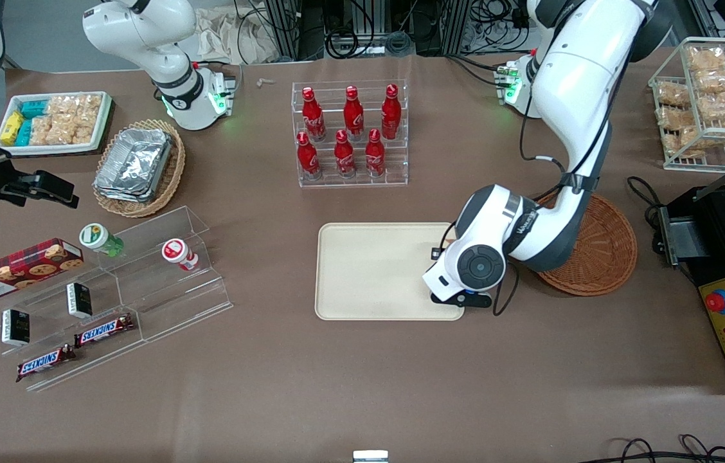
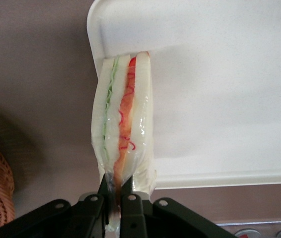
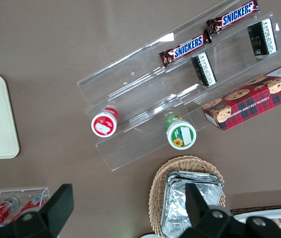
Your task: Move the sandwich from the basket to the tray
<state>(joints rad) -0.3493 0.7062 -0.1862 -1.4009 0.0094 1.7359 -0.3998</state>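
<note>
A: Start at the fingers (image 2: pixel 128 201). What do they have?

B: They pinch one end of the sandwich (image 2: pixel 123 121) — closed narrow on it, the wrapped wedge sticking out from between them with its red, orange and green filling showing along the edge.

A: And the gripper (image 2: pixel 113 198) itself, where is it?

B: Over the tray (image 1: pixel 369 270), at the end nearest the basket (image 1: pixel 600 251). In the front view the wrist housing covers it, so only a dark bit of it shows at the tray's rim.

A: Is the sandwich down on the tray?

B: Its free end lies over the tray, just inside the rim. I cannot tell whether it touches the surface or hangs just above it.

A: The basket?

B: Beside the tray, toward the working arm's end of the table, partly under the arm. What shows of its inside is bare wicker.

A: Anything else near the tray?

B: The bottle rack (image 1: pixel 349 132) stands farther from the front camera than the tray, six red bottles in it. Toward the parked arm's end from the tray is a clear stepped stand (image 1: pixel 118 283) with two small cups, two Snickers bars and small dark boxes — well apart from the tray. The oval basket of foil trays (image 1: pixel 137 167) sits still farther from the tray, that way too.
</note>
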